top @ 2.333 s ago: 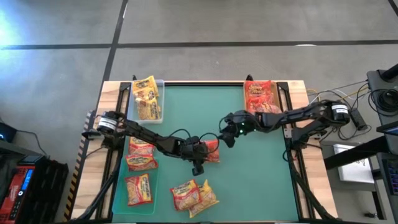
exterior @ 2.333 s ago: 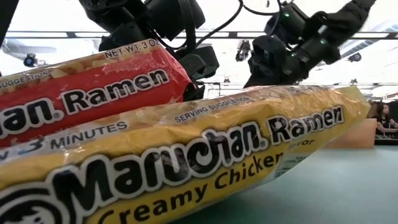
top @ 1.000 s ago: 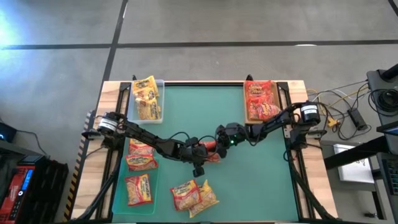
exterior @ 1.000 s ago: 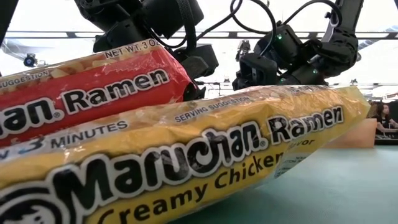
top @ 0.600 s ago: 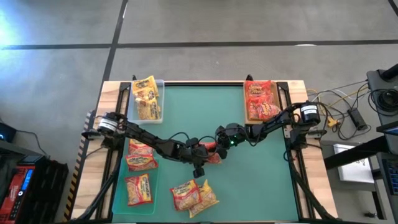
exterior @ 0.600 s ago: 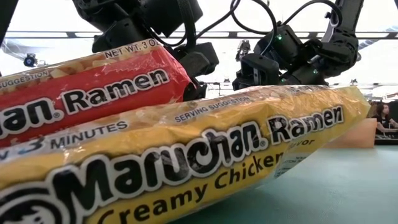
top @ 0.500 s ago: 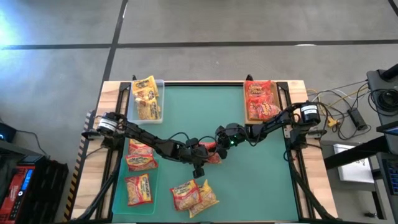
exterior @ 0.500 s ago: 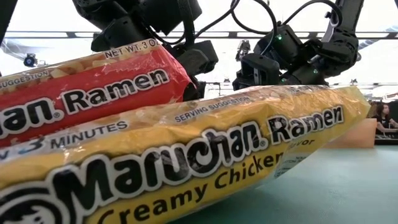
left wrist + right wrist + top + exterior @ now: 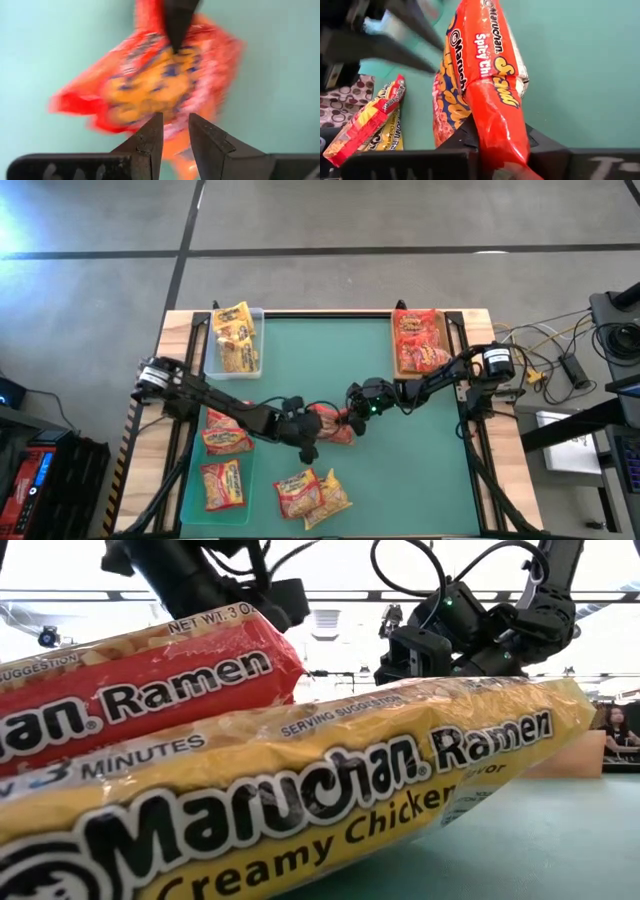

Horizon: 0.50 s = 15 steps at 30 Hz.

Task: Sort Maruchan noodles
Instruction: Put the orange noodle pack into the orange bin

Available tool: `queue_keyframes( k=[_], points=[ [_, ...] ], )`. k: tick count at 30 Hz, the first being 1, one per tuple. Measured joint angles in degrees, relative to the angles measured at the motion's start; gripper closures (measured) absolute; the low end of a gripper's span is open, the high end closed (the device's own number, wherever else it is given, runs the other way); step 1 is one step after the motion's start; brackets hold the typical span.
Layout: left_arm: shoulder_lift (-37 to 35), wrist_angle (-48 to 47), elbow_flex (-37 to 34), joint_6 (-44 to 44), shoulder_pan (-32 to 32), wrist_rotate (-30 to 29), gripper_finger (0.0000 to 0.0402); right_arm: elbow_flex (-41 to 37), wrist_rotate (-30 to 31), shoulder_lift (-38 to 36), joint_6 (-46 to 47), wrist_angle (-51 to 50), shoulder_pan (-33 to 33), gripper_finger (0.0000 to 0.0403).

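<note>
Over the middle of the green worktop (image 9: 420,470), the right gripper (image 9: 501,137) has its jaws clenched on the end of a red-orange noodle packet (image 9: 487,80), which sticks out ahead of them, still resting on the mat. The left gripper (image 9: 175,137) sits just beside that same packet, jaws narrowly parted and nothing between them. Two more packets (image 9: 312,492) lie near the front edge, others in the side trays (image 9: 258,340).

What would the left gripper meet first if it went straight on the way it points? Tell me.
Most likely the red-orange packet, which lies straight ahead of the left gripper in the left wrist view. The right gripper is already shut on that packet. Depth to it is unclear.
</note>
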Motion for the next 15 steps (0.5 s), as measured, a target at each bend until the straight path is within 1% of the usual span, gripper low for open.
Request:
queue_keyframes(
  k=[3,9,13,15],
  points=[
    [-1.1,-4.2,0.0,-3.3,-0.6,-4.1,0.0325,0.0,-0.1,0.0,-0.2,0.1,-0.8,0.0374],
    [-1.8,-12.9,0.0,-9.4,-0.9,-8.8,0.0325,0.1,0.6,-1.3,-0.7,-0.2,-3.8,0.0376],
    [-1.8,-16.3,0.0,-11.6,-0.9,-12.7,0.0325,0.2,1.5,-3.2,-1.9,-0.5,-7.2,0.0376],
    [-1.8,-17.0,0.0,-12.3,-0.9,-13.7,0.0325,0.3,1.5,-4.2,-2.5,-0.7,-9.3,0.0376]
  ],
)
